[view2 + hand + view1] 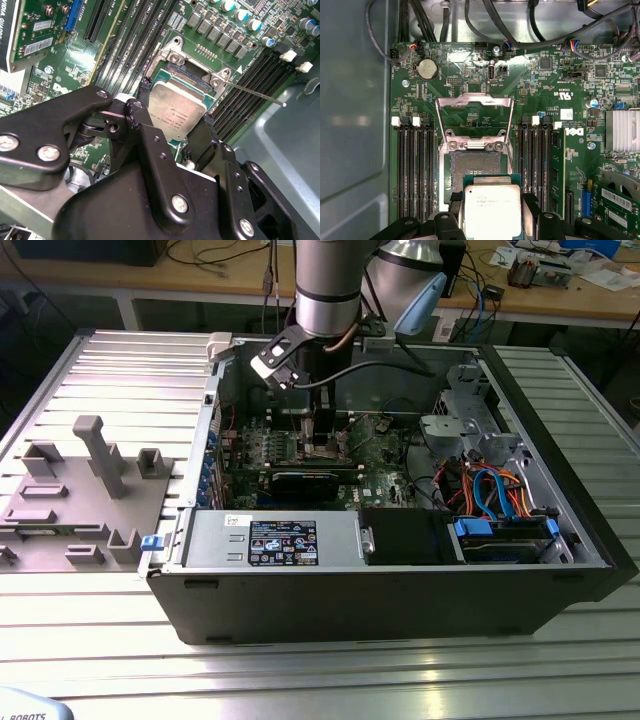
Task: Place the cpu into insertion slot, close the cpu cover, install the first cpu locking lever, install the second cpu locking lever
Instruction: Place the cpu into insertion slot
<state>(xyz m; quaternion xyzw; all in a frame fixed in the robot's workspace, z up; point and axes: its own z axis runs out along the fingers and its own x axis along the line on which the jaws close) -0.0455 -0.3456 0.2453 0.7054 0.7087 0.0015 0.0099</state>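
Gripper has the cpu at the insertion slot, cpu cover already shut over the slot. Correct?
Not quite. The cpu cover is open, swung back off the insertion slot, whose contact field lies bare in the first wrist view. The rest holds: the gripper holds the cpu at the slot.

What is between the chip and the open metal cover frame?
In the first wrist view, the empty socket lies between the chip, held in the fingers, and the open cover.
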